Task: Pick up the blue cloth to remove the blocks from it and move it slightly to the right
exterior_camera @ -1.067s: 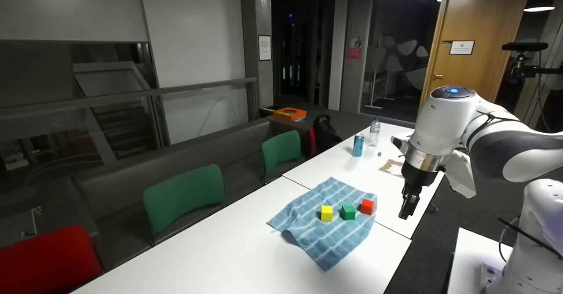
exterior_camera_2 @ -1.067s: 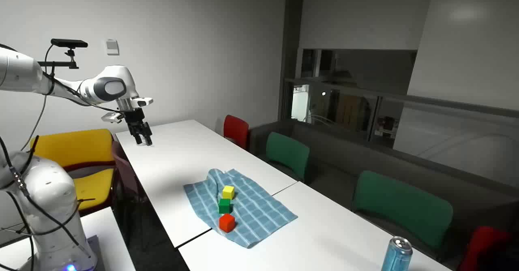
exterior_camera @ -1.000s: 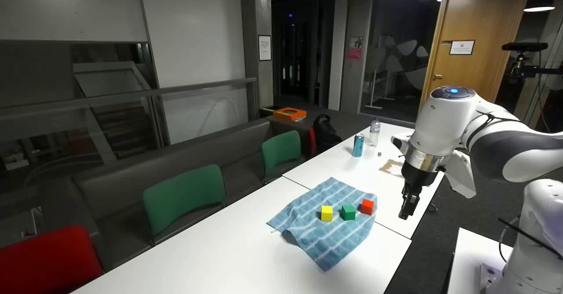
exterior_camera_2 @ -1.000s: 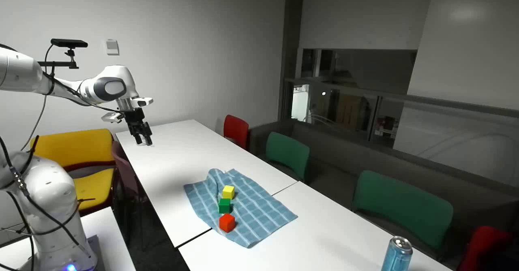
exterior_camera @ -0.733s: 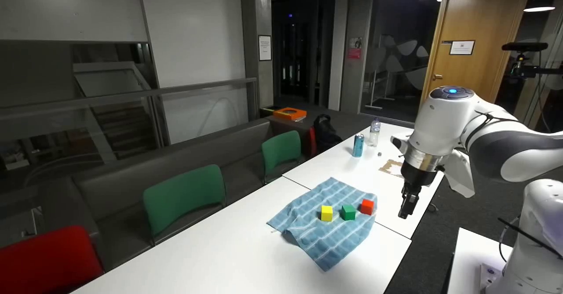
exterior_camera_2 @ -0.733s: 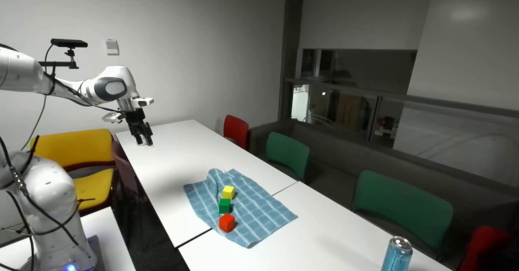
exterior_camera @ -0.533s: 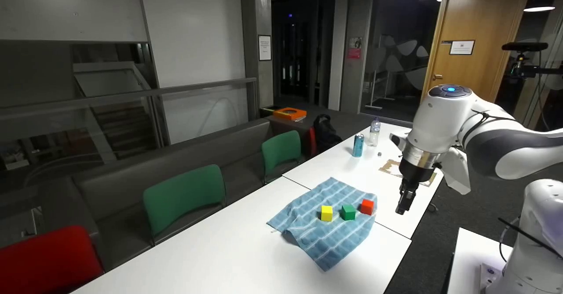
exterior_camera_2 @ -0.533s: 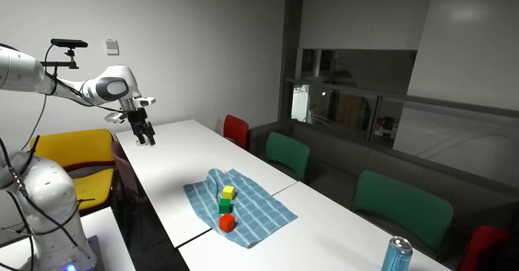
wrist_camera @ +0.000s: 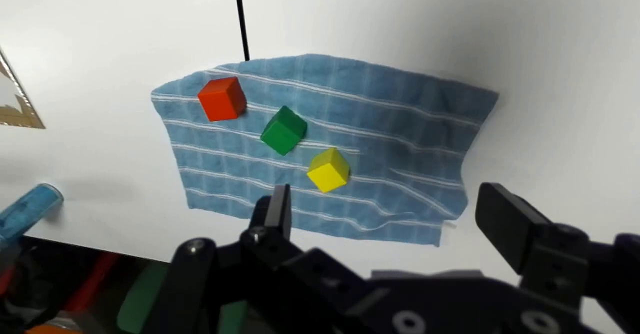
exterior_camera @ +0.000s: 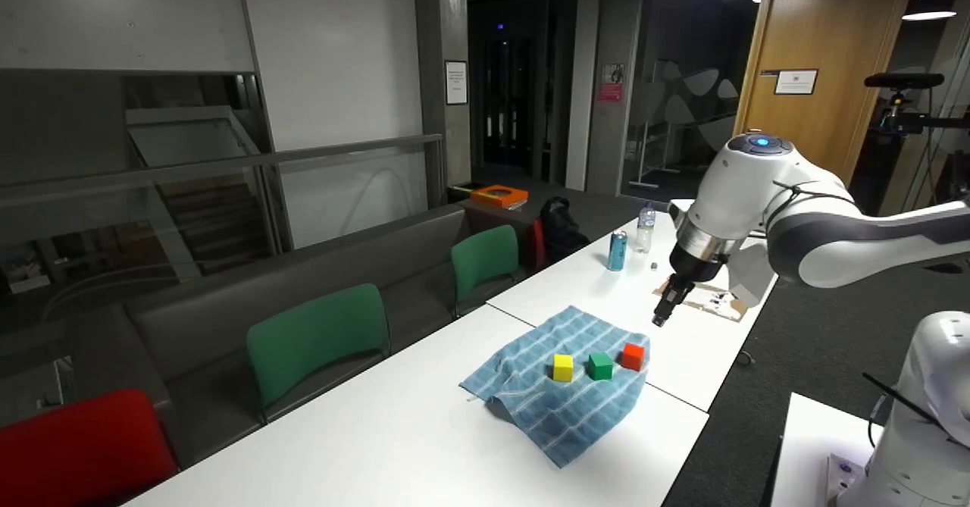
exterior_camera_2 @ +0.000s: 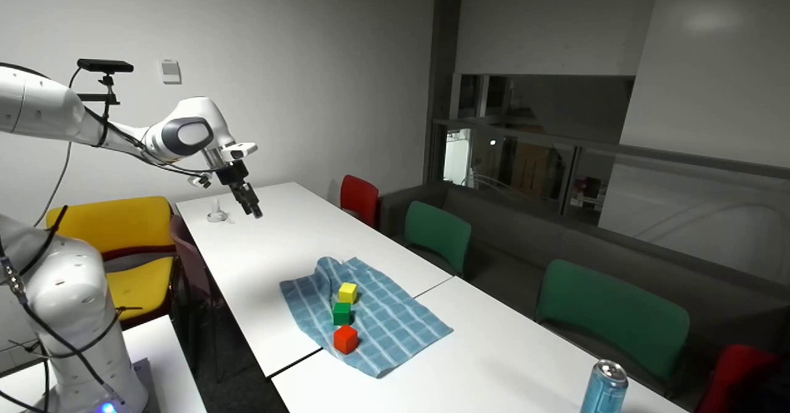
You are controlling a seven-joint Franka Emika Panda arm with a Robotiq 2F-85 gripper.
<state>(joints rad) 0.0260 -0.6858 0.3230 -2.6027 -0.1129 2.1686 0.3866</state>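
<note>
Blue cloth [wrist_camera: 360, 119] lies across the middle of my wrist view, the three blocks [wrist_camera: 283, 130] on it. My gripper [wrist_camera: 385, 199] holds nothing, fingers spread wide. I judge this the approach; next I'd descend and pinch a block-free edge.

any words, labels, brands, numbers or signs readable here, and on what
Nothing is legible in any view.
Framed sheet on a pillar: too small to read.
Sign on the wooden door: too small to read.
Pink and grey poster on another pillar: too small.
Blue can: any lettering too blurred.
Bottle: any label too blurred.
Blocks and cloth: no lettering shows.
</note>
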